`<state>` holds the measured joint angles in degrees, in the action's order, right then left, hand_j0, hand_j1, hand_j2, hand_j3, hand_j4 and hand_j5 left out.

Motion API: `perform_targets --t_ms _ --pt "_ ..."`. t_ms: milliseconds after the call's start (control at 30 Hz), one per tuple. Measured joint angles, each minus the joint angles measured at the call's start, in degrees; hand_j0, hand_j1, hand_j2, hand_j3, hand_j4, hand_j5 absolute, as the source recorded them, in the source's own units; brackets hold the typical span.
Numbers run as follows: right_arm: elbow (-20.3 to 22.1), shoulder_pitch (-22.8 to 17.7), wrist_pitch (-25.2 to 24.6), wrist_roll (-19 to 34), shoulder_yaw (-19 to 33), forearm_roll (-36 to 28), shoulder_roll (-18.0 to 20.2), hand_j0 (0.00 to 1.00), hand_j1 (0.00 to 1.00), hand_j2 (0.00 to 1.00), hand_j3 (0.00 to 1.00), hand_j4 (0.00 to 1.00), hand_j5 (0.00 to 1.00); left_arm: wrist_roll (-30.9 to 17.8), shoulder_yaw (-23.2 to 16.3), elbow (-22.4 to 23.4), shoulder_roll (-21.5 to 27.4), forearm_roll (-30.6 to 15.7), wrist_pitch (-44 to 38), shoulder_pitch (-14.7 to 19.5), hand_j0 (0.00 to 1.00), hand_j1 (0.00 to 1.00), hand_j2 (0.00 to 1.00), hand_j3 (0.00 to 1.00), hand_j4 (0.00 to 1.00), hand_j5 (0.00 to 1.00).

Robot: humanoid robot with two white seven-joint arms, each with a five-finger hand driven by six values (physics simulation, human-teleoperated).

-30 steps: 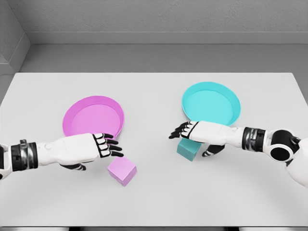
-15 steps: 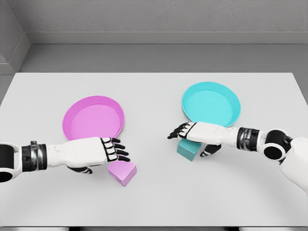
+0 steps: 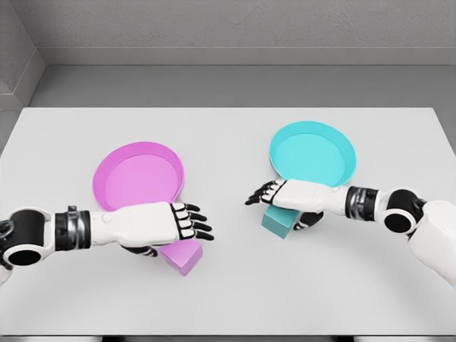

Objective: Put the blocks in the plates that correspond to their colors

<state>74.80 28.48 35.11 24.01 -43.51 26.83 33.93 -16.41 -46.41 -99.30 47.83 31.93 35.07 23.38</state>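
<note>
My left hand (image 3: 178, 222) lay flat over the pink block (image 3: 182, 257), fingers stretched out and holding nothing; the palm covered the block's top, so I judged I was lining up for a grasp from above. The block sat on the worktop (image 3: 228, 299), just beside the pink plate (image 3: 139, 177), which was empty. My right hand (image 3: 281, 196) was over the cyan block (image 3: 278, 222), fingers also extended, the thumb low beside the block, gripping nothing that I could see. This block stood just before the cyan plate (image 3: 313, 152), also empty. Each hand took the block nearest its own side.
</note>
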Motion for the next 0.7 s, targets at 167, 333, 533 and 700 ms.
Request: perform_targets --t_ms 167,333,533,700 --pt "-0.1 0.0 0.0 0.0 -0.9 0.1 -0.1 0.94 0.94 0.94 0.94 0.94 0.94 0.0 -0.4 0.0 -0.2 -0.1 0.0 -0.1 1.0 1.0 1.0 1.0 1.0 1.0" --pt "-0.1 0.0 0.0 0.0 -1.0 0.9 -0.1 0.87 0.87 0.87 0.87 0.87 0.87 -0.1 -0.9 0.0 -0.2 -0.1 0.0 -0.1 1.0 1.0 1.0 1.0 1.0 1.0" --pt "-0.1 0.0 0.0 0.0 -1.1 1.3 -0.1 0.83 0.83 0.83 0.83 0.83 0.83 -0.1 -1.1 0.0 -0.3 -0.1 0.0 -0.4 1.0 1.0 1.0 1.0 1.0 1.0" --pt "0.0 -0.1 0.0 0.1 -1.1 1.3 0.0 0.79 0.79 0.79 0.79 0.79 0.79 -0.1 -1.2 0.1 -0.4 0.0 0.0 -0.9 1.0 1.0 1.0 1.0 1.0 1.0"
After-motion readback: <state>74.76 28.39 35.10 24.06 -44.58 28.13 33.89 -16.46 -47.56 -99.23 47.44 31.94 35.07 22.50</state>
